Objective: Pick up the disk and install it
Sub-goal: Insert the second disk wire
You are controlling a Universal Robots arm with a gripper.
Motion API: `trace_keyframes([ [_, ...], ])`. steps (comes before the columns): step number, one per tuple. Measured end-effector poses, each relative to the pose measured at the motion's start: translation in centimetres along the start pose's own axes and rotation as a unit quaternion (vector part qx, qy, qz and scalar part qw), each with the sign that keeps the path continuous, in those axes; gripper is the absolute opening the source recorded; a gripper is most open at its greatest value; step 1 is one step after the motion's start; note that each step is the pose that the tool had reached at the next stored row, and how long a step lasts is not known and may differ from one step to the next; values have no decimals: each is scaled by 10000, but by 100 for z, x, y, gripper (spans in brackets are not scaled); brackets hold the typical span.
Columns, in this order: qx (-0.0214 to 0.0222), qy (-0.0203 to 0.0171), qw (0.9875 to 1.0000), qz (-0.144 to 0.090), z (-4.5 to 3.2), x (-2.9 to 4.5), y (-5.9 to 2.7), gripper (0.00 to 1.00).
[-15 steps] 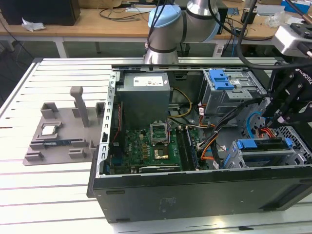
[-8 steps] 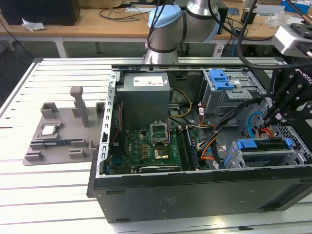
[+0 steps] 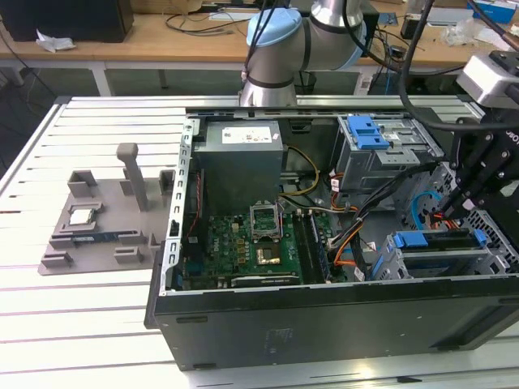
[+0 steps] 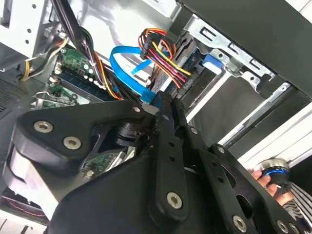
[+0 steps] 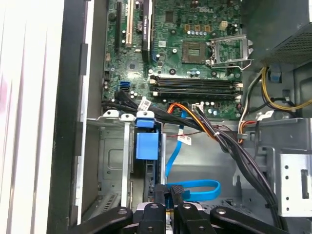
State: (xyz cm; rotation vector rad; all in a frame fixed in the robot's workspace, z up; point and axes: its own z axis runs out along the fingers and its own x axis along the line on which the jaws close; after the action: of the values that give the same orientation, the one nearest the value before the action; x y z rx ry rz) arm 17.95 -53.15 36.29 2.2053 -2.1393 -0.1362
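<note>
A: Where does the black linkage gripper (image 5: 165, 214) hang?

B: Over the open black computer case (image 3: 324, 324), at the grey metal drive cage (image 5: 114, 161) beside the green motherboard (image 5: 185, 44).

A: Its jaws?

B: Drawn nearly together; whether they grip anything cannot be told.

A: And the disk?

B: A blue-railed carrier (image 3: 438, 241) sits in the cage; its silver body is hidden.

gripper (image 5: 168, 214): showing up matte black all over, with little silver screws
disk (image 3: 438, 241): sitting there with bright blue plastic rails along the edge
computer case (image 3: 324, 324): looking dark charcoal outside, bare silver metal inside
motherboard (image 5: 185, 44): glowing deep green, with black slots
data cable (image 5: 195, 187): looping around in bright sky blue
wire bundle (image 4: 163, 56): running red, yellow, orange and black
fixture (image 3: 105, 219): sitting plain grey
table (image 3: 73, 324): showing white slats with darker grooves as stripes
</note>
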Motion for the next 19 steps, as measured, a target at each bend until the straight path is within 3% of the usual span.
trace_keyframes([
  [6, -4, 21, 10000, -89, 51, 73, -2, 16],
  [19, -5, 28, 9999, -127, 182, 76, -11, 16],
])
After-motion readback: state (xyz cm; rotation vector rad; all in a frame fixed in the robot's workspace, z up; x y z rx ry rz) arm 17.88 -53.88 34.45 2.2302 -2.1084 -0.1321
